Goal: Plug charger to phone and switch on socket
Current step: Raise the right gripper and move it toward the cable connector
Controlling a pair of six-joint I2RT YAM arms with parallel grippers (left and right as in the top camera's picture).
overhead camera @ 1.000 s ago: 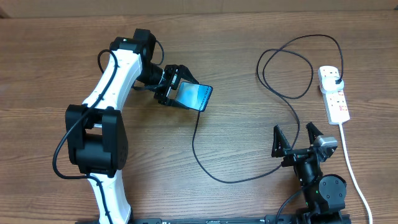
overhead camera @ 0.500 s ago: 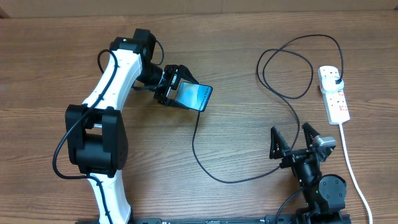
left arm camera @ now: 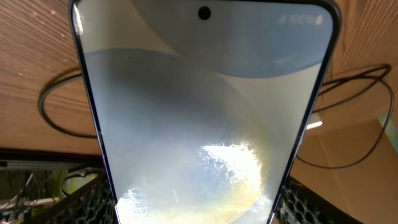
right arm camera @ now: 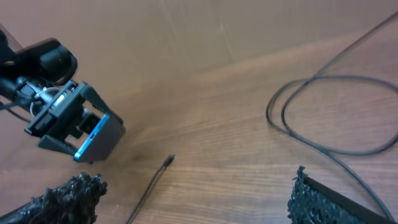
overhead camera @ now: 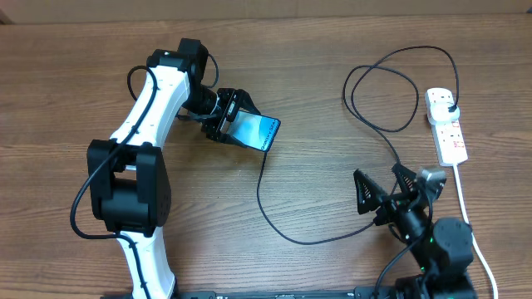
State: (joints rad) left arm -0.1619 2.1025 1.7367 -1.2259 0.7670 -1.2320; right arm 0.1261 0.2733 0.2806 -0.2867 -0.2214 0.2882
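Observation:
The phone is lifted off the table and tilted, lit screen up, with my left gripper shut on its sides. In the left wrist view its pale screen fills the frame between my fingers. The charger, a thin black cable, runs from its black plug in the socket through loops to its small tip, which lies on the wood just short of the phone. My right gripper stands open near the front right, above the table, with nothing between its fingers.
The socket's thick white cord runs down the right side past my right arm. The charger's loops lie at the back right. The left arm's white body stretches across the left half of the wooden table.
My right gripper has swung and shifted left, towards the cable. The left gripper has tipped the phone slightly, still holding it.

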